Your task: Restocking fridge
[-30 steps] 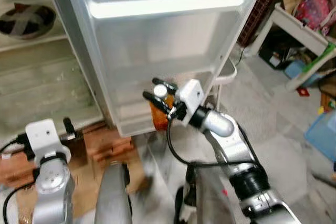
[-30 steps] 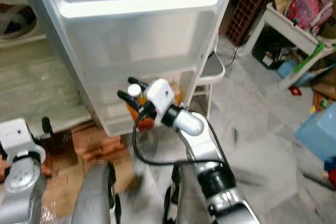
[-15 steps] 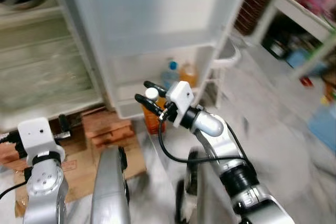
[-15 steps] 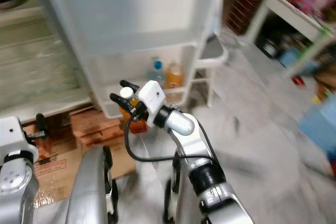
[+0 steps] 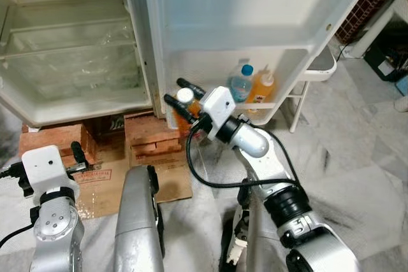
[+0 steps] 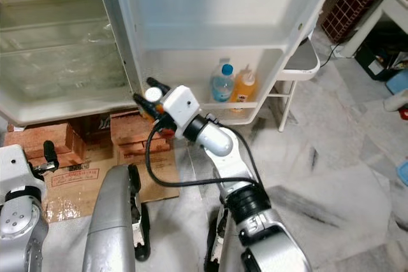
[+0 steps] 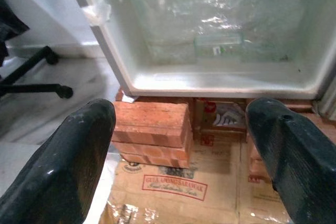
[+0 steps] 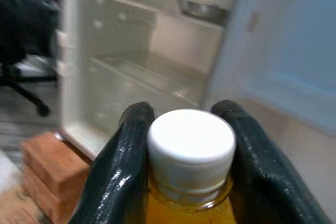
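Observation:
My right gripper (image 5: pixel 179 95) is shut on the neck of an orange juice bottle with a white cap (image 5: pixel 185 95), held low in front of the left end of the open fridge door's bottom rack (image 5: pixel 280 103). The same cap (image 8: pixel 191 142) sits between the two black fingers (image 8: pixel 119 171) in the right wrist view. In the rack stand a blue-capped water bottle (image 5: pixel 240 85) and another orange bottle (image 5: pixel 261 86). My left gripper (image 7: pixel 181 150) is open, low at the left, facing the fridge's bottom compartment (image 7: pixel 220 51).
The fridge stands on red bricks (image 5: pixel 52 141) and flattened cardboard (image 5: pixel 105 176). A white stool (image 5: pixel 317 68) sits behind the door at the right. A black chair base (image 7: pixel 37 77) lies near the left arm. Grey marble floor (image 5: pixel 357 157) spreads to the right.
The camera has tilted down and steadied, so the fridge's lower compartment and the door rack now show. My right gripper still holds the bottle, now closer to the rack's left end.

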